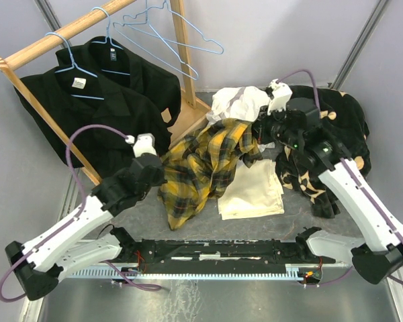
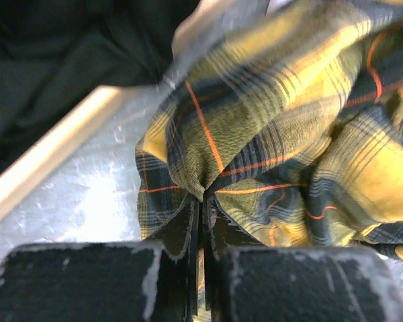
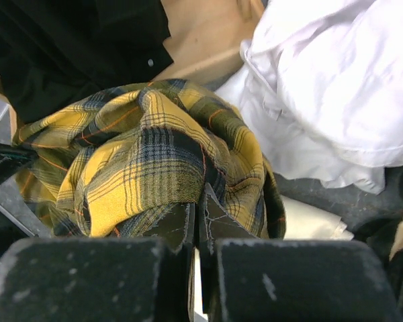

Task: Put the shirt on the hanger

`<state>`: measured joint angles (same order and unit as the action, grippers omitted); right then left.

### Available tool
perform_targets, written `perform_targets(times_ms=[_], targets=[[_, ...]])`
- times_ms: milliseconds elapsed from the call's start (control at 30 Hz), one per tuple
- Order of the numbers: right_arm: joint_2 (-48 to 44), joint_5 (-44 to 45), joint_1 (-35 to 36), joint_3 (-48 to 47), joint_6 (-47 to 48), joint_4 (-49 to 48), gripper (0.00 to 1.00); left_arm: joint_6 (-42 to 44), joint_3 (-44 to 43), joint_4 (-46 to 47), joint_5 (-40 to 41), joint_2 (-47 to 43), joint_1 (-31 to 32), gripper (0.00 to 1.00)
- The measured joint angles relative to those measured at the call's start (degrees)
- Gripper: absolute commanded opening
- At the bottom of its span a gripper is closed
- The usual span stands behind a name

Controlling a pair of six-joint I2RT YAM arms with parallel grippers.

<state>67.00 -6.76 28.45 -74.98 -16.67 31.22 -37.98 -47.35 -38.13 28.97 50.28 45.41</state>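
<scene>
Far left, empty light-blue hangers point(image 1: 181, 40) hang on a wooden rail point(image 1: 60, 33). The left fingers point(image 2: 178, 231) are pinched shut on a fold of the yellow-and-black plaid shirt point(image 1: 201, 164), which hangs crumpled between the two grippers above the surface. The right fingers point(image 3: 171, 231) are clamped shut on its far right edge, beside a white garment point(image 1: 238, 100).

Your top view looks steeply down from above and behind both arm bases, taking in the whole surface point(image 1: 144, 218). Your left wrist view sits just behind the left gripper point(image 2: 200, 201) and faces forward past its tips, very close to the shirt point(image 2: 275, 114). Your right wrist view sits likewise behind the right gripper point(image 3: 196, 209). All three views share that shirt.
</scene>
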Motion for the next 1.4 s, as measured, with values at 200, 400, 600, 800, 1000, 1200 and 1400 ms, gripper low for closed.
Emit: perform_targets(times_ms=[200,400,600,800,1000,1200,1400], targets=[[-4.66,0.79,0.00,-7.54,2.43,3.76,0.00,1.70,-11.43,-6.36,7.52,-2.78,-0.02,0.03],[-9.64,0.79,0.00,-14.32,6.27,7.48,0.00,4.13,-19.39,-11.21,13.03,-2.69,-0.02,0.03],[-11.63,-1.20,0.02,-19.52,9.94,11.06,0.00,6.32,-21.33,-13.35,16.61,-2.03,0.00,0.03],[-12.09,-3.93,0.04,-20.70,12.20,13.86,0.00,6.56,-18.82,-13.77,17.22,-0.37,0.04,0.03],[-12.13,-5.53,0.04,-22.71,13.07,15.54,0.00,7.67,-16.87,-12.68,15.37,0.55,0.07,0.03],[-12.04,-7.61,0.04,-29.16,13.09,15.61,0.00,12.31,-17.09,-7.21,9.73,1.66,0.07,0.03],[-11.82,-7.76,0.04,-35.30,13.09,15.69,0.00,16.57,-22.80,-3.17,4.52,9.35,0.11,0.03]])
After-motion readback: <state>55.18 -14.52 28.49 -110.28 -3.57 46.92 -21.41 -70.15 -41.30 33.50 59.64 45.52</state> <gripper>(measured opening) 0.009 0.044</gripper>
